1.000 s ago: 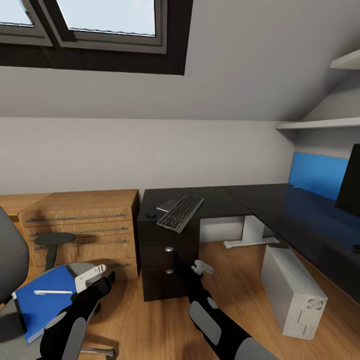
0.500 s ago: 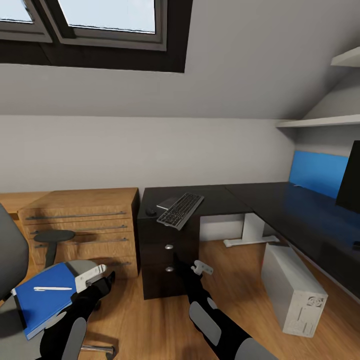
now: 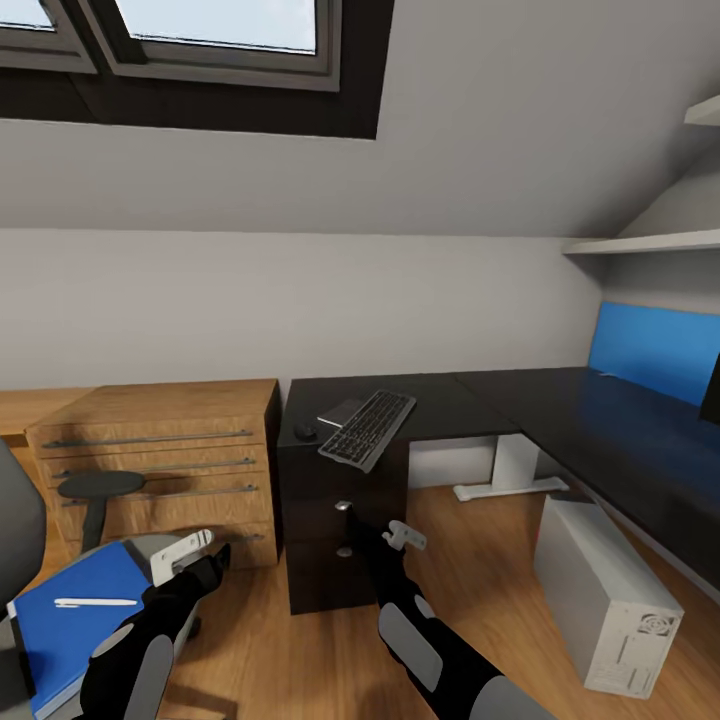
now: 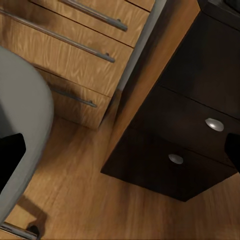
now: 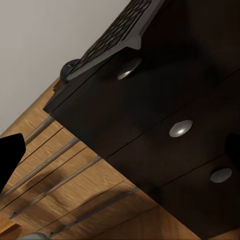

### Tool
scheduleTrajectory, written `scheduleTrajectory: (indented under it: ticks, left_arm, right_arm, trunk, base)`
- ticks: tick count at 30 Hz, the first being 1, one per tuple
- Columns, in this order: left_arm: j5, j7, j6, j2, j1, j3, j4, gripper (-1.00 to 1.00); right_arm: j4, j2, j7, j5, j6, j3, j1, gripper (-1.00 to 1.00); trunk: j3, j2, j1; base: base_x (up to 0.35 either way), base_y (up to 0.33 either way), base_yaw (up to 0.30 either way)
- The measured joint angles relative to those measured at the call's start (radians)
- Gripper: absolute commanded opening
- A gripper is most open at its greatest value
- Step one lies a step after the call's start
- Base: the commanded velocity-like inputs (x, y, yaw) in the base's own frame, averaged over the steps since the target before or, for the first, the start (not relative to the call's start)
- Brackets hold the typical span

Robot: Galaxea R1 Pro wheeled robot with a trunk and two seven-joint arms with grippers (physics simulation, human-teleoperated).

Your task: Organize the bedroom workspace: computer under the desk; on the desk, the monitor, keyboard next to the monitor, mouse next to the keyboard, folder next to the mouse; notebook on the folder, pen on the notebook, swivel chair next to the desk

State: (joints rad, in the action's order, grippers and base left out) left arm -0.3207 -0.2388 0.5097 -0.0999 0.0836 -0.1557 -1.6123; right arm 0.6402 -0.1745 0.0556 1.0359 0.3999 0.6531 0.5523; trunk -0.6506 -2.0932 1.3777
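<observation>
Altogether one keyboard [image 3: 366, 429], one mouse [image 3: 306, 431] — one pen [image 3: 96, 602]

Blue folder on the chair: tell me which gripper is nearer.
Left. The left gripper hangs beside the folder, at its corner; the right gripper is across the floor, before the desk drawers.

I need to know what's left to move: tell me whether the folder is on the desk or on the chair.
On the chair. The blue folder lies flat on the grey swivel chair seat with the white pen on it, apart from the dark desk.
</observation>
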Motion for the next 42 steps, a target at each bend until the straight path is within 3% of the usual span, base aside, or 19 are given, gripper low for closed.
scheduleTrajectory:
  ticks: [42]
  left_arm:
    - [0.000,0.000,0.000,-0.001,0.000,0.015,0.001,1.00]
  right_arm:
    - [0.000,0.000,0.009,0.004,0.002,-0.005,0.000,1.00]
  trunk:
    - [0.000,0.000,0.000]
  base:
    - [0.070,0.070,0.000]
